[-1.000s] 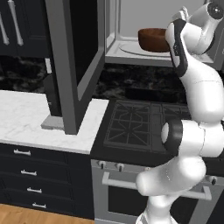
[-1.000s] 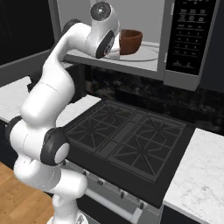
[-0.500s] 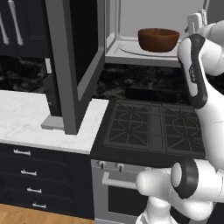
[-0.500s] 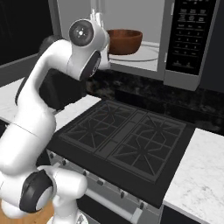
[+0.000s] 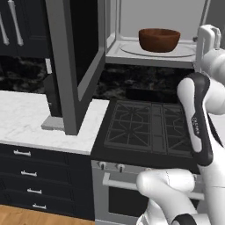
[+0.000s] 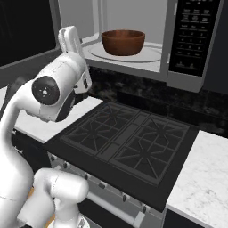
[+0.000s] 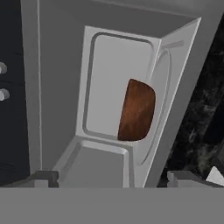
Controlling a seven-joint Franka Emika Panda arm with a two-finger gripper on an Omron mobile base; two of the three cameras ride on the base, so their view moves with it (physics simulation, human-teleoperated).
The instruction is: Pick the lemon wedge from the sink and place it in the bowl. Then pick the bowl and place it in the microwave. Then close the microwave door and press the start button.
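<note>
Hand view: gripper [image 7: 113,177] jaws spread wide, nothing between them, outside the microwave [image 7: 131,87] mouth. Bowl [image 5: 159,39] sits on the turntable plate [image 6: 153,54], apart from the walls. Microwave door [image 5: 68,66] swung fully open left, over the counter [image 5: 26,118]; stovetop [image 6: 129,147] below.

microwave door [image 5: 72,66] swung open; bowl [image 5: 159,39] fills cavity.

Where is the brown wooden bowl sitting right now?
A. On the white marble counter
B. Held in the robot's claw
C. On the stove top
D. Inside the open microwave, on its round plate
D: the bowl rests on the turntable plate inside the microwave, whose door stands swung open, and the open gripper holds nothing.
</note>
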